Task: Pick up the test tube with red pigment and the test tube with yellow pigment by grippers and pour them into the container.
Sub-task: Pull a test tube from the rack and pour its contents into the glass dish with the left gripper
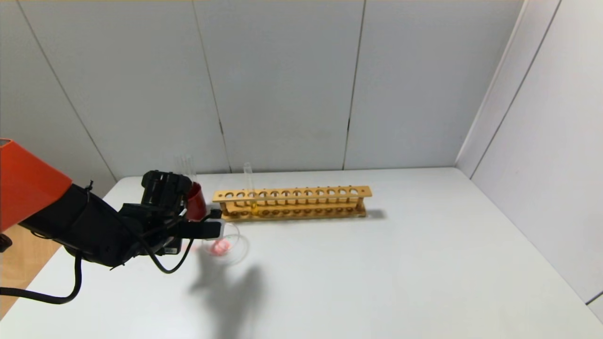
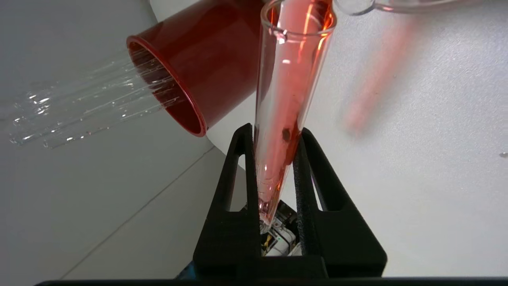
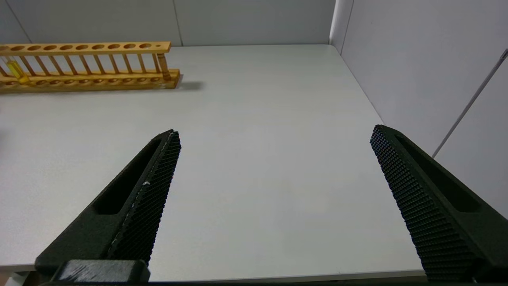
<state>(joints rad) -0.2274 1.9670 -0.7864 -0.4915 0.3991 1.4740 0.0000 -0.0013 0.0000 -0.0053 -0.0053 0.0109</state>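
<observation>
I'm tipping the test tube with red pigment (image 2: 291, 79), clamped in my left tool (image 2: 274, 174), over the container (image 1: 226, 245) on the desk (image 1: 377, 273); best kept slow, mouth inside the rim. Right tool (image 3: 274, 159) is gaping empty.

Red-orange liquid in the test tube with red pigment (image 2: 291, 79), dark red cup (image 2: 198, 67), yellow-brown wooden rack (image 1: 292, 202), white table (image 1: 400, 263)

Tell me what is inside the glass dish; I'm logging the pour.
The container holds a little red pigment. The left gripper covers its far-left rim, hiding that part.
</observation>
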